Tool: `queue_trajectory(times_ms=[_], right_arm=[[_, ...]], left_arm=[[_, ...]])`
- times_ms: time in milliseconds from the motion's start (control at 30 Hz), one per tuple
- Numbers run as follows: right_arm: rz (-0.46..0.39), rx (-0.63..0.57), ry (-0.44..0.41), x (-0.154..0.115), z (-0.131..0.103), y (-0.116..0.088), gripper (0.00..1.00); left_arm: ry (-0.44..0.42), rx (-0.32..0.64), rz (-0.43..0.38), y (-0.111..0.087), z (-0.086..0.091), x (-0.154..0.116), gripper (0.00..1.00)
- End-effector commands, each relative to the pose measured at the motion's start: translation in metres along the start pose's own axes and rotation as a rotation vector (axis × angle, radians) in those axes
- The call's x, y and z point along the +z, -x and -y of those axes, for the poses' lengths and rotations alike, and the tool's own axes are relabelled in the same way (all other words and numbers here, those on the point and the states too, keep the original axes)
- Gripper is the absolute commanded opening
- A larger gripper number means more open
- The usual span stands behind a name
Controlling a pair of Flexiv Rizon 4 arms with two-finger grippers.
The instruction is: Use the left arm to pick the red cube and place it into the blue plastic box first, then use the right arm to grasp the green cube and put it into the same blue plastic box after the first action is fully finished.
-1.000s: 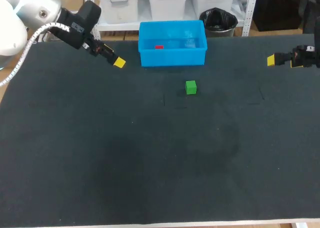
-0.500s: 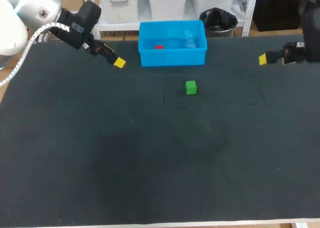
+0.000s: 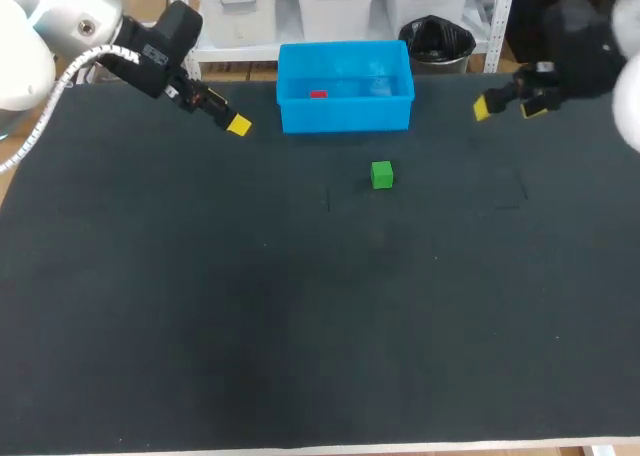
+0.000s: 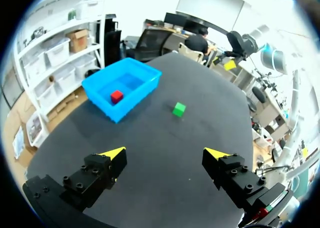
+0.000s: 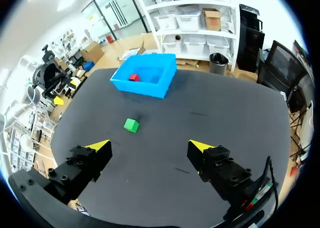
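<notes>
Right gripper [image 5: 149,147], wide open and empty, hangs well short of the green cube [image 5: 131,124] ahead; a misaligned descent could knock it along the desk [image 3: 300,326].

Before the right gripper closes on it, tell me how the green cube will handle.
The green cube looks small and solid, so probably light and stiff. Flat faces suggest it won't roll; the dark mat likely resists sliding.

The dark table [image 3: 200,326] bears a blue plastic box [image 3: 345,114] and, near it, a green cube [image 3: 381,174]
</notes>
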State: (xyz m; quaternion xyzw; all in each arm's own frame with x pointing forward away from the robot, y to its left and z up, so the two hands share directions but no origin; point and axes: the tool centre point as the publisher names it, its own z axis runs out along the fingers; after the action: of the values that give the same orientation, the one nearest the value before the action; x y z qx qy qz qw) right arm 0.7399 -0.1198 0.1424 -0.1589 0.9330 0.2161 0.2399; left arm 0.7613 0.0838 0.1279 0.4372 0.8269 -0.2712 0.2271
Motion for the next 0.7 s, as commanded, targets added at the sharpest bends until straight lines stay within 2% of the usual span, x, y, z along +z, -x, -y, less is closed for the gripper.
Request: queue_trajectory(times_ms=[33,700], right_arm=[[-0.055,0.008,-0.047,0.015,-0.014,0.012,1.0],[-0.166,0.134,-0.26,0.053,-0.058,0.03,1.0]], left_arm=[[-0.002,0.002,0.003,-0.001,-0.001,0.0,1.0],[-0.002,0.002,0.003,-0.001,-0.001,0.0,1.0]])
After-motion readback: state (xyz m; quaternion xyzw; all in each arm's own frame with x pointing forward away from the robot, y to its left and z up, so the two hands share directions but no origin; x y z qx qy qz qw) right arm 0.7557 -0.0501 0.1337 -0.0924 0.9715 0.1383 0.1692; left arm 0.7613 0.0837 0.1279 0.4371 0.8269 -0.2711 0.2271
